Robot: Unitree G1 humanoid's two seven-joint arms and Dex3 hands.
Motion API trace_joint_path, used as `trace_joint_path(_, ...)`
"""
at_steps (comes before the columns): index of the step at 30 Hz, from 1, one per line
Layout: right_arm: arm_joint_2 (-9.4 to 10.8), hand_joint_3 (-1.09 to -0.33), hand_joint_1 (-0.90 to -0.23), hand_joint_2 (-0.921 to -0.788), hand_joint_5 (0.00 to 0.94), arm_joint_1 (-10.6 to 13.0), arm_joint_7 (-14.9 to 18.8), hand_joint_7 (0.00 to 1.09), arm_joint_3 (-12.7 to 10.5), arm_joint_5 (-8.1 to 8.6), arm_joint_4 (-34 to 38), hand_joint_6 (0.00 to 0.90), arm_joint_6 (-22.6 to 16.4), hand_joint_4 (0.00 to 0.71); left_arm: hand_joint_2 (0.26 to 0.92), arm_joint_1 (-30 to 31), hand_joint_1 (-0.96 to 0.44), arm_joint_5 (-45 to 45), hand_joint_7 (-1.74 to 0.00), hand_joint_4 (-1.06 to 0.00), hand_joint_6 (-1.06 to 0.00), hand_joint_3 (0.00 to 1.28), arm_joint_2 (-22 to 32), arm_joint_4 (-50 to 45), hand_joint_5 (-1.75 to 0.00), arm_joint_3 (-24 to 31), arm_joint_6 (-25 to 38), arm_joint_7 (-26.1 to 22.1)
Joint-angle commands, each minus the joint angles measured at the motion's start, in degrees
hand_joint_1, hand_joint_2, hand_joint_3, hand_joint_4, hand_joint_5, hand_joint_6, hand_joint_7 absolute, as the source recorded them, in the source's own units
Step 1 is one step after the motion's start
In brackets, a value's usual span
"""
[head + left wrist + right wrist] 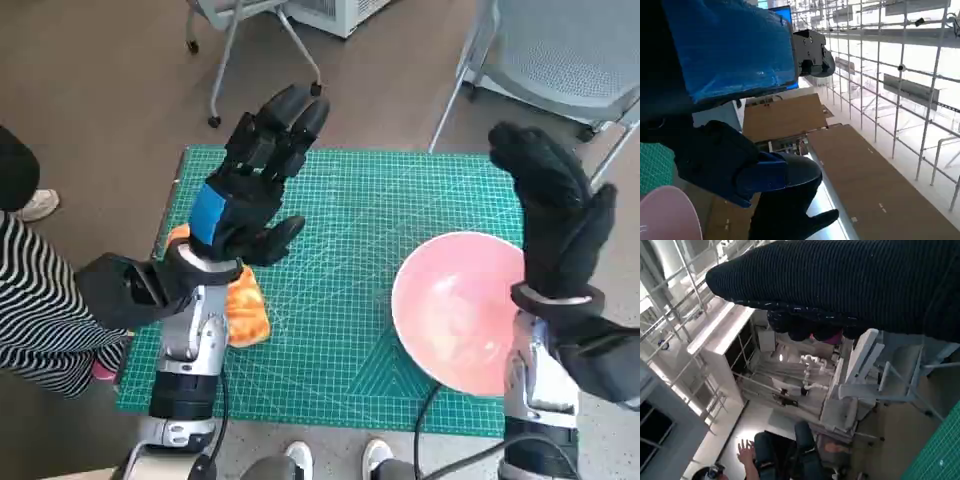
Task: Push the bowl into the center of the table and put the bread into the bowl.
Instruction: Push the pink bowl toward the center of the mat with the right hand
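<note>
Head view showed, furthest left, a person in a striped top (30,300) sitting beside the surface (340,200), which was covered by a green cutting mat. Next came the left hand (255,180), raised above the mat with its fingers (290,115) spread and holding nothing. The bread (245,305), an orange piece, lay directly under that hand's wrist, near the surface's left edge and partly hidden by the forearm. Its long axis seemed to run roughly front to back, though too little showed to be sure. To the right, past an open stretch of mat, sat the pink bowl (460,310), close to the right front part of the surface and not yet at the center. The right hand (555,215) stood upright just beyond the bowl's right rim, fingers apart and empty, palm turned away from the bowl.

The coming push therefore turned on this: the bowl lay to the left of the right hand's palm, so that hand was the nearer one and a leftward sweep would carry the bowl toward the center. The bread belonged to the left hand, which would have to drop and draw back to reach it.
</note>
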Motion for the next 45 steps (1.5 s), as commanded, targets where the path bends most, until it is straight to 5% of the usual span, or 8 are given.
trace_joint_path(1, -0.9, -0.698, -0.651, -0.921, 0.004, 1.4, 0.2, 0.5, -1.4, 0.93, 0.6, 0.114, 0.0, 0.195, 0.704, -0.7, -0.45, -0.3, -0.4, 0.0, 0.0, 0.61, -0.2, 0.1, -0.21, 0.1, 0.4, 0.0)
trace_joint_path(14, -0.3, -0.708, -0.658, -0.921, 0.003, 2.0, -1.9, 0.51, -2.3, -0.5, -0.2, 0.114, 0.0, 0.193, 0.704, -0.9, -0.46, 0.0, -0.4, 0.0, 0.0, 0.61, -0.3, 0.8, -0.22, 0.3, 0.2, 0.4)
trace_joint_path(24, -1.2, -0.71, -0.662, -0.921, 0.003, 3.3, -1.5, 0.51, -3.1, 0.48, -1.5, 0.113, 0.7, 0.194, 0.703, -0.7, -0.46, 0.1, -0.39, 0.0, 0.0, 0.61, -0.4, 0.8, -0.21, 0.3, 0.0, 0.6)
trace_joint_path(32, -3.9, -0.73, -0.656, -0.921, 0.001, 6.9, -1.5, 0.56, -8.1, 1.58, -0.3, 0.068, -2.2, 0.187, 0.702, -0.1, -0.46, 0.4, -0.39, 0.0, 0.0, 0.61, -0.2, 0.1, -0.21, 0.3, -0.1, 0.9)
trace_joint_path(36, -4.1, -0.75, -0.647, -0.921, 0.0, 8.3, -3.3, 0.61, -10.9, 0.81, 3.0, 0.022, -4.9, 0.18, 0.703, 0.1, -0.46, 0.7, -0.39, 0.0, 0.0, 0.6, 0.0, 0.0, -0.22, 0.4, -0.6, 1.3)
trace_joint_path(45, -4.8, -0.768, -0.639, -0.921, 0.0, 9.4, -4.6, 0.6, -16.2, 2.0, 16.4, 0.002, -11.3, 0.171, 0.708, 0.3, -0.47, 1.1, -0.39, 0.0, 0.0, 0.59, 0.2, 0.2, -0.22, 0.7, -1.3, 2.0)
